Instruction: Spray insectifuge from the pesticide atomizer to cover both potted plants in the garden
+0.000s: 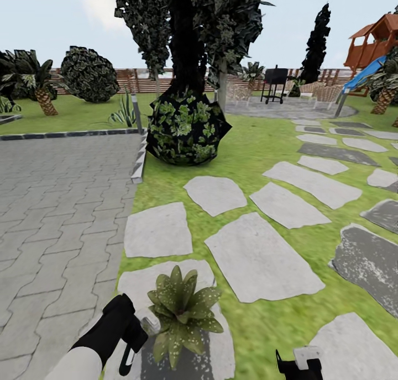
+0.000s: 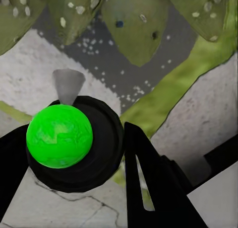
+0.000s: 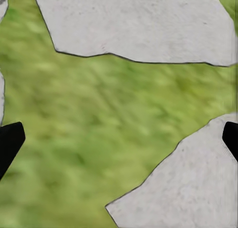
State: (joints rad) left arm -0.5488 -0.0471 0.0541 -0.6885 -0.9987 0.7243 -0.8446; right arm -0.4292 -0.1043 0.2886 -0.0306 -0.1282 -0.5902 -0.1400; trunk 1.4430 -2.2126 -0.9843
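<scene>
A potted plant [image 1: 181, 312], a rosette of pointed green leaves, stands on a stepping stone just ahead of me in the garden lawn [image 1: 243, 153]. White specks of insectifuge [image 2: 91, 41] dot its leaves [image 2: 131, 24] and the stone beneath. My left gripper [image 1: 131, 336] is shut on the pesticide atomizer [image 2: 59, 136], whose whitish nozzle [image 1: 149, 322] points at the plant from close by. Black fingers [image 2: 148, 178] flank the bottle's dark body and green cap. My right gripper [image 1: 301, 366] hangs open over grass, its fingertips [image 3: 10, 141] far apart.
A grey paved path [image 1: 55, 203] runs along the left with a raised kerb [image 1: 138, 159]. Ahead stands a dark leafy bush [image 1: 185, 128] under a tree. Flat stepping stones [image 1: 260, 258] spread to the right. A slat fence [image 1: 138, 82], a grill [image 1: 275, 83] and a slide [image 1: 362, 76] are far back.
</scene>
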